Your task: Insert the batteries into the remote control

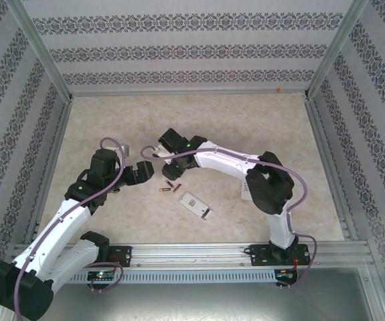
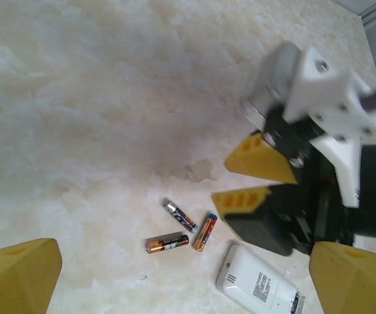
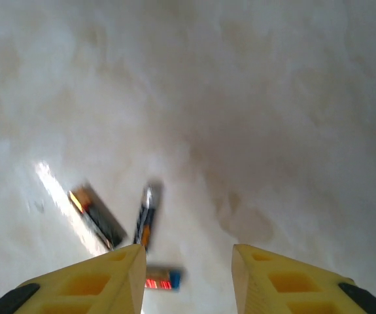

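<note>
Three batteries lie loose on the table: a dark one with a gold end (image 2: 167, 244), a dark one with a silver end (image 2: 180, 216) and an orange one with a blue tip (image 2: 205, 231). The white remote control (image 2: 259, 288) lies face down just right of them. From above, the batteries (image 1: 167, 188) sit left of the remote control (image 1: 195, 204). My left gripper (image 2: 186, 261) hangs open above them, holding nothing. My right gripper (image 3: 188, 261) is open over the table with nothing between its fingers. The batteries (image 3: 146, 216) lie just beyond the tip of its left finger (image 3: 109, 281).
The two gripper heads, left gripper (image 1: 149, 171) and right gripper (image 1: 171, 172), are close together over the batteries. Metal frame rails and patterned walls (image 1: 192, 50) enclose the marbled table (image 1: 246, 120). The right arm's elbow (image 1: 269, 180) stands right of the remote.
</note>
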`<move>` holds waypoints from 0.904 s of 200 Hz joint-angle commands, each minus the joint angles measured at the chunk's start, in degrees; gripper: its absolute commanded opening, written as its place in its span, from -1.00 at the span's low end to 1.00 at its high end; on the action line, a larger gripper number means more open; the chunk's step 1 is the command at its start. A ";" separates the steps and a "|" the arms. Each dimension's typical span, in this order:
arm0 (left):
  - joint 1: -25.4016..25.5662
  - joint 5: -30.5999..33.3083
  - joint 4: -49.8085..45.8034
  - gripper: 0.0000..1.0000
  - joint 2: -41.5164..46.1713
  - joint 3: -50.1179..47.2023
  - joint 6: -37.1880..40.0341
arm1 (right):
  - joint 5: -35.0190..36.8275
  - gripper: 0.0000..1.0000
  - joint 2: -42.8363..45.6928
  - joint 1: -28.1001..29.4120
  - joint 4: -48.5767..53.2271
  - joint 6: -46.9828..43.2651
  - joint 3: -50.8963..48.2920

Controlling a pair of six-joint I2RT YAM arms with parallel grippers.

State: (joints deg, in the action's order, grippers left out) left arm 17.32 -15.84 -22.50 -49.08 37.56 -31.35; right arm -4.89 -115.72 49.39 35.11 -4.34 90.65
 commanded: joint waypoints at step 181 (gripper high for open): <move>-1.35 -3.82 0.80 0.93 -0.41 -0.45 -1.93 | 3.04 -0.88 5.16 0.01 -4.47 30.78 -1.27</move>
State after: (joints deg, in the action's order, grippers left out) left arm 16.73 -16.36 -22.79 -48.86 37.30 -33.45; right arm -3.11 -124.09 51.33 36.05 16.45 94.96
